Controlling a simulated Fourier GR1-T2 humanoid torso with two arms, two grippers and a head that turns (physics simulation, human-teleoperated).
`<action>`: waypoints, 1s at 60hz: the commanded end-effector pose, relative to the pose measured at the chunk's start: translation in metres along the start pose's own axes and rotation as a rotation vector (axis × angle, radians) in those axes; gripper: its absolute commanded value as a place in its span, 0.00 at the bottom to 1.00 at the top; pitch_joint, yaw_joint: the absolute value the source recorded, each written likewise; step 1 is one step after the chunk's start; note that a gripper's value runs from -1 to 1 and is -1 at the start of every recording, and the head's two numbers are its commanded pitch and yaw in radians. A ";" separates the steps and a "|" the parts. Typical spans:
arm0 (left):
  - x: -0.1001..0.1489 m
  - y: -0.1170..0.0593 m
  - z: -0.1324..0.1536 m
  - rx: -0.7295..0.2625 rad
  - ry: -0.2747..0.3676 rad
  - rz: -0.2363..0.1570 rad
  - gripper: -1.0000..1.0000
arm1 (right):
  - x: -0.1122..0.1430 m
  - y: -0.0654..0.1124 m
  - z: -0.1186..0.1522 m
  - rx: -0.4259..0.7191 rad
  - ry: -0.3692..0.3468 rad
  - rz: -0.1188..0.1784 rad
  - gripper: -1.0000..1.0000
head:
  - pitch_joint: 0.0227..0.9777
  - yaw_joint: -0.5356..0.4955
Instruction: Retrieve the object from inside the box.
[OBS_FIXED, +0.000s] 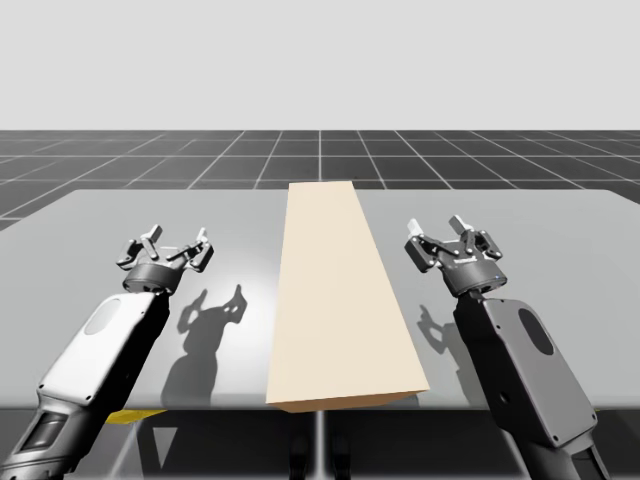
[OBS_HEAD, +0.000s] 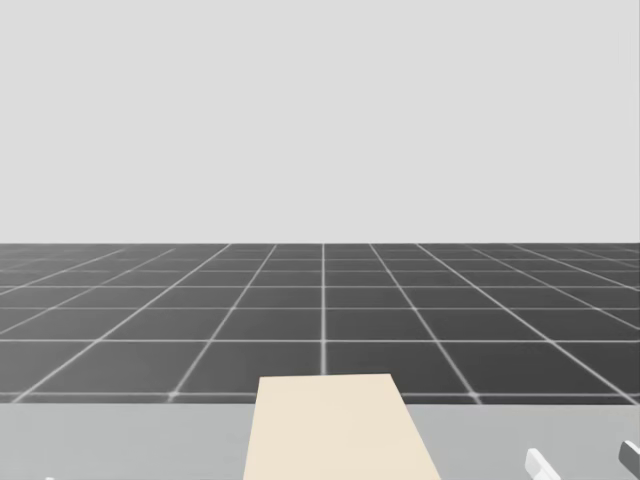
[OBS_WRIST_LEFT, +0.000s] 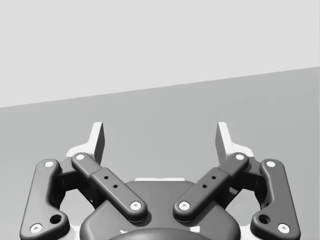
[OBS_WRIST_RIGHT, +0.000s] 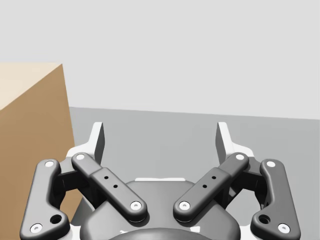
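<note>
While the tan box lies mid-frame, my left gripper gapes empty, left; my right gripper likewise, right. Neither touches it.

The box is pale cream on top, and its side looks brown in the right wrist view. The table is plain light grey, with dark shadows beside each arm. The floor is very dark grey, with thin white lines that make squares. The background is plain pale grey. My left gripper and my right gripper are dark grey with whitish fingers and small silver dots. My left arm is shiny white and grey. My right arm is dark grey. A small yellow patch shows at the table's near edge.
</note>
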 end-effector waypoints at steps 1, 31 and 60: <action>0.000 0.000 -0.001 0.000 -0.001 -0.001 0.00 | 0.000 0.001 0.001 0.000 -0.001 -0.014 0.00 | 0.12 0.53; -0.023 -0.046 0.038 -0.691 0.094 -0.134 0.00 | -0.020 0.010 0.010 0.396 0.162 0.041 0.00 | 0.14 0.51; -0.014 -0.115 0.092 -0.950 0.051 -0.159 0.00 | -0.028 0.042 0.026 0.672 0.102 0.092 0.00 | 0.13 0.49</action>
